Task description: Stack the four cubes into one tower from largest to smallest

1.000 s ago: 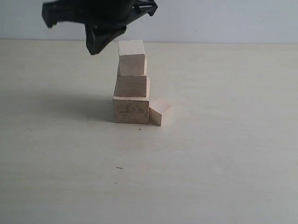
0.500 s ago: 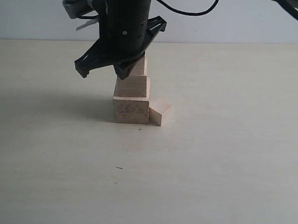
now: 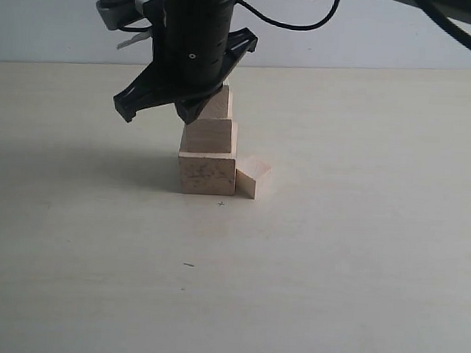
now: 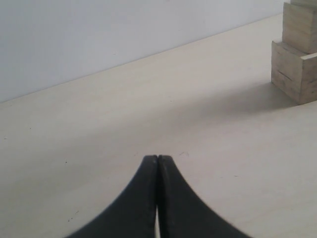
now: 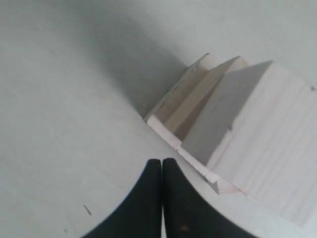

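Note:
Three pale wooden cubes stand as a tower: the largest cube on the table, the second cube on it, and the third cube on top, mostly hidden behind my right gripper. The smallest cube sits on the table against the largest cube's right side, turned at an angle. My right gripper is shut and empty, hovering close beside the tower's top cube. My left gripper is shut and empty, low over bare table, with the tower far off at the frame's edge.
The pale table stretches wide around the tower, with a light wall behind it. The right arm and its cables reach in from the upper right, over the tower.
The right gripper has come down from above and left of the tower to sit in front of the top cube, covering most of it. The cubes have stayed in place.

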Controlling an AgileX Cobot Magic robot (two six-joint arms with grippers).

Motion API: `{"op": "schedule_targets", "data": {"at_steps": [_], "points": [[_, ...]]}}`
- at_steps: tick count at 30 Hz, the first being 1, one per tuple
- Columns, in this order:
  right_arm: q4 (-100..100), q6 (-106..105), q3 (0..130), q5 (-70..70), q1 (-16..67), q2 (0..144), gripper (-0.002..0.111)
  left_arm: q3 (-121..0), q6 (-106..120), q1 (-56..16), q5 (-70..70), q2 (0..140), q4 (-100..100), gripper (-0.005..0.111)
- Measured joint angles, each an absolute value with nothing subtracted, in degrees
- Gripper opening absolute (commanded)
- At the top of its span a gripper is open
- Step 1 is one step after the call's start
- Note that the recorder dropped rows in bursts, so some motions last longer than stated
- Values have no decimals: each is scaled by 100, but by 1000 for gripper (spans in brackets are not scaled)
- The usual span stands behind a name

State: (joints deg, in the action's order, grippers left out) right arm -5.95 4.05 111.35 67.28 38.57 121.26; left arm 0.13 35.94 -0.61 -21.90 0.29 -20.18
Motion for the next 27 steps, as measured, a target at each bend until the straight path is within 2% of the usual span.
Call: {"op": "schedule_targets", "data": {"at_steps": [19,27], "points": [[-983,728,11135,6201,3857,12126,0,13,3594,-61,-2190,29,-2018,0],[-379,991,11135,5930,3857,12074,0,13,3594,-61,-2190,29,-2018,0]]}}
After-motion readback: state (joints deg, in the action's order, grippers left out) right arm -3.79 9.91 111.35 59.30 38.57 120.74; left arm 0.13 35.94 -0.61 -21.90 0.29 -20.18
